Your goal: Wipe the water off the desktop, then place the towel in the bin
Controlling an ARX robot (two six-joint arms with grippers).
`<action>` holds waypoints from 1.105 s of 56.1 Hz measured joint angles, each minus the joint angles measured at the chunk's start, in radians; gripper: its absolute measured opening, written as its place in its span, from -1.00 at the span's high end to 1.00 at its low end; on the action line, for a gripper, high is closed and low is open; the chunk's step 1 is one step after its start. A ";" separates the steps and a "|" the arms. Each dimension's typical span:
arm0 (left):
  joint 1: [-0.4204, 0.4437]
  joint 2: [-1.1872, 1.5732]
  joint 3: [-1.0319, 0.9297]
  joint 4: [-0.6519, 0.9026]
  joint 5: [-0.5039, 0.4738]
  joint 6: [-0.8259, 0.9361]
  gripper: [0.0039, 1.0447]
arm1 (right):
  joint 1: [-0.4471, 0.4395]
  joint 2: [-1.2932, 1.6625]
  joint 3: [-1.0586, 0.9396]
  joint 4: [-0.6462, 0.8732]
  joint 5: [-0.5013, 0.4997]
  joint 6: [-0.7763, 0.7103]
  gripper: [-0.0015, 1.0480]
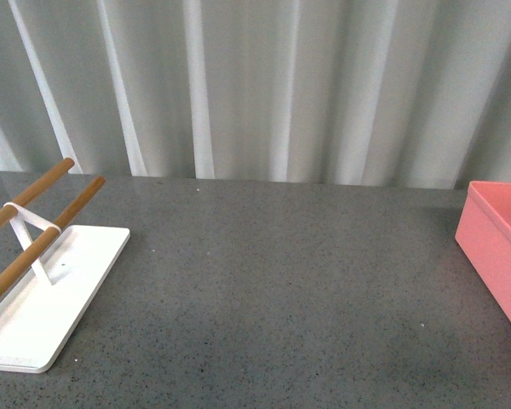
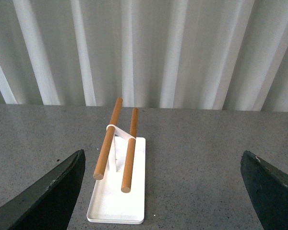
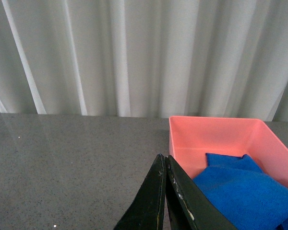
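Right tool (image 3: 165, 191) shows its two dark fingers pressed together with no gap and nothing between them. Left tool (image 2: 161, 191) stands wide apart, its two dark fingers at both edges of its wrist view, holding nothing. I see the blue towel (image 3: 245, 191) lying inside the pink bin (image 3: 216, 132), crumpled, just beside the right tool; if they touch, I cannot tell. The bin stands at the right edge of the desk (image 1: 281, 290). On the left side rests the white tray (image 1: 43, 315) with two wooden rods (image 2: 108, 139).

I judge the towel soft and light, maybe a little damp, easy to pinch at a raised fold. From the front view, I find no clear water on the speckled desk, so I think the task is nearly complete. No brand, label or writing can be read anywhere.
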 joint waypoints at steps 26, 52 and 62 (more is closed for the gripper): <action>0.000 0.000 0.000 0.000 0.000 0.000 -0.88 | 0.000 -0.150 -0.014 -0.103 0.000 0.000 0.93; 0.000 0.000 0.000 0.000 0.000 0.000 -0.88 | 0.000 -0.395 -0.014 -0.352 0.001 0.003 0.93; 0.000 -0.001 0.000 0.000 0.000 0.000 -0.88 | 0.000 -0.395 -0.014 -0.355 0.001 0.003 0.93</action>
